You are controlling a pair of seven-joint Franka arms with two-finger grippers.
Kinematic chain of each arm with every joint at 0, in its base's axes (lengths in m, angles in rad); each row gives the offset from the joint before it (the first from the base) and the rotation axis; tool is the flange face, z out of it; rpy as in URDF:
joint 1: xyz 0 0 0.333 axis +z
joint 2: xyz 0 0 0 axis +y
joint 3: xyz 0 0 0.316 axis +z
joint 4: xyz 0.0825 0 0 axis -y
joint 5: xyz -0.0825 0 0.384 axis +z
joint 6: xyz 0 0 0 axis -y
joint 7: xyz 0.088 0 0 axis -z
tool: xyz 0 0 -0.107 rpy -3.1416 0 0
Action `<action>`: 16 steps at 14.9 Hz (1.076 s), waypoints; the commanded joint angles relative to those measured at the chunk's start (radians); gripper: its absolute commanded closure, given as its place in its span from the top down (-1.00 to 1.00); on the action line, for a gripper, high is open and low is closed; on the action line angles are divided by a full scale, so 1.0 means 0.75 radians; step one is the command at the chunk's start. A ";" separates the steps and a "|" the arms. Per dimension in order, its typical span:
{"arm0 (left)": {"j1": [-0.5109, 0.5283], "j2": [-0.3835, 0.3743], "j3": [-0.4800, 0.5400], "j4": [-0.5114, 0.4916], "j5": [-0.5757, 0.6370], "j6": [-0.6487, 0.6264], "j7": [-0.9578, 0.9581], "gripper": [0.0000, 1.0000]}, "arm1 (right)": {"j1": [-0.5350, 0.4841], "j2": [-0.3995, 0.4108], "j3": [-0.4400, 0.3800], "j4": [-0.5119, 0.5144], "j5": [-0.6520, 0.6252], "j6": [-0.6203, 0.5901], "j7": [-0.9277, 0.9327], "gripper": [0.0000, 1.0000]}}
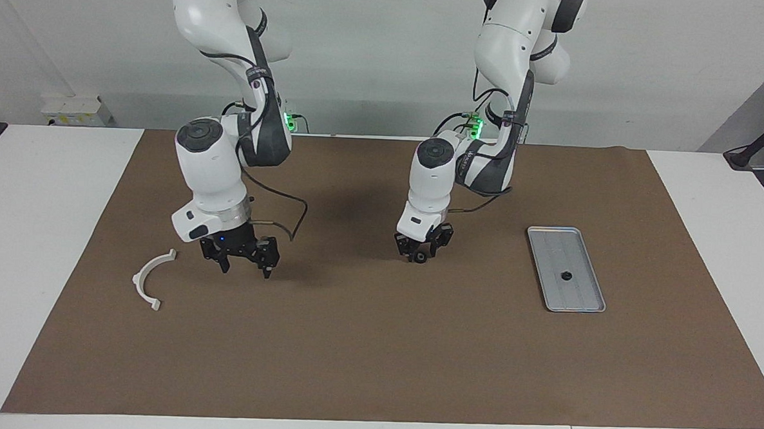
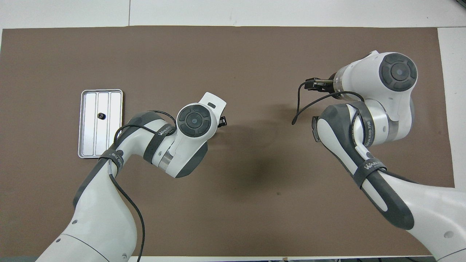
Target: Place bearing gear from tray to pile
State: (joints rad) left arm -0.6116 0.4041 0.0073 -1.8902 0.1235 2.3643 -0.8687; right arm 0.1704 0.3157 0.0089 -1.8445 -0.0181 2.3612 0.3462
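The bearing gear [image 1: 565,276] lies in the tray [image 1: 577,249]. It is a small dark round part on the middle lane, a little farther from the robots than the tray's centre. Being round, it has no long axis of its own. The tray's long side runs away from the robots, with its ridges along the same line.

The left end effector [image 1: 421,255] hangs low over the brown mat [image 1: 376,356], off the tray toward the right arm's end of the table. From it, the gear lies toward the left arm's end and slightly farther from the robots. This end effector stands wide. A small dark round part shows between its fingers.

The right end effector [image 1: 245,266] is well apart from the tray, spread wide and empty, low over the mat. It is just beside the pile [image 1: 137,280], of which a white half-ring is the part that shows plainly.

The left arm is much the nearer to the gear, so the pick looks to be its job. It would likely make a short sideways move toward the tray and then come straight down, since the raised rim shuts out a low approach from the side.

Bare mat surrounds the tray on every side, and nothing stands between it and the left end effector. The mat's edge and the white table [image 1: 729,242] lie a little way off the tray at the left arm's end
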 commanded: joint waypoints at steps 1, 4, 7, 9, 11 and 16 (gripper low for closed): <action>0.036 -0.001 0.013 -0.004 0.115 0.012 -0.014 0.72 | 0.061 0.015 0.000 0.023 -0.015 -0.019 0.064 1.00; 0.171 0.001 0.011 0.009 0.142 0.004 0.127 0.72 | 0.175 0.009 0.000 0.032 -0.015 -0.050 0.223 1.00; 0.304 -0.009 0.009 0.015 0.140 -0.001 0.284 0.72 | 0.255 0.000 0.000 0.034 -0.015 -0.097 0.295 1.00; 0.410 -0.009 0.007 0.007 0.136 0.001 0.431 0.71 | 0.310 -0.010 0.002 0.032 -0.015 -0.109 0.354 1.00; 0.504 -0.013 0.005 0.000 0.130 -0.003 0.567 0.71 | 0.331 -0.024 0.004 0.032 -0.013 -0.178 0.359 1.00; 0.605 -0.087 -0.012 0.005 -0.011 -0.094 0.767 0.71 | 0.452 -0.045 0.007 0.030 0.008 -0.256 0.475 1.00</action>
State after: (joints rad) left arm -0.1721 0.3907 0.0147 -1.8811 0.1784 2.3508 -0.3658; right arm 0.4864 0.2954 0.0120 -1.8211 -0.0183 2.1866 0.6518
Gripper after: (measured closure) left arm 0.097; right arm 0.000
